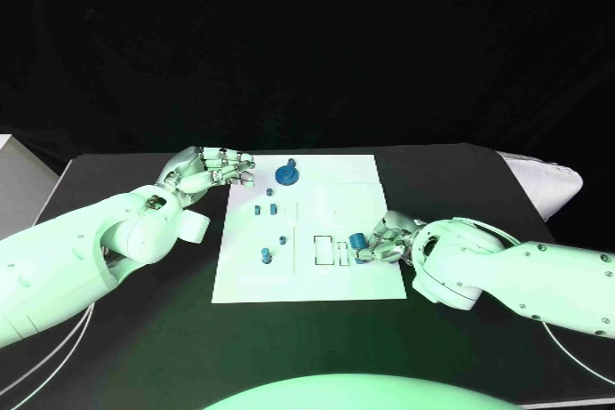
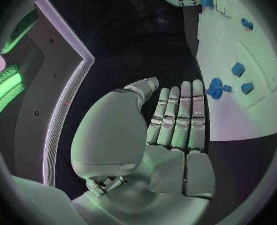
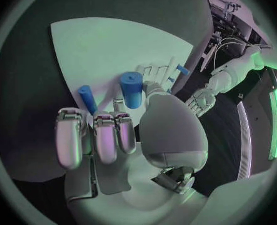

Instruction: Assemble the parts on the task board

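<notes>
While the right hand (image 1: 388, 237) sits at the cylinder (image 1: 355, 240): I take the step in hand to be seating this part in the board (image 1: 346, 188).
Right hand state: fingers (image 3: 95, 140) curled in, thumb tip right against the cylinder (image 3: 131, 89). I cannot tell whether it is truly pinched or only touched.
Cylinder: upright, at the fingertips, over the board's right part on its near half.
Doing it well: I would confirm a firm pinch on both sides before any lift. I would keep the cylinder upright and bring it straight over its seat. Then I would lower slowly, so that it does not tip or jam.
Risk: with only the thumb clearly on it, a push could knock it over or slide it across the board.
Peg (image 3: 87, 99): a thinner blue piece lying just beside the cylinder, beyond the curled fingers. I would keep the fingers off it.
Slots (image 1: 321, 248): rectangular outlines just left of the cylinder, the likeliest places nearby. Which one fits, I cannot tell.
Small parts (image 1: 266, 253): a few blue pieces further left on the board, well apart from the right hand.
Gear (image 1: 287, 173): at the board's far side, near the left hand.
Left hand (image 1: 205, 172): at the board's far left corner, fingers (image 2: 176, 117) straight and side by side, holding nothing.
Table (image 1: 487, 339): black, carrying the board.
</notes>
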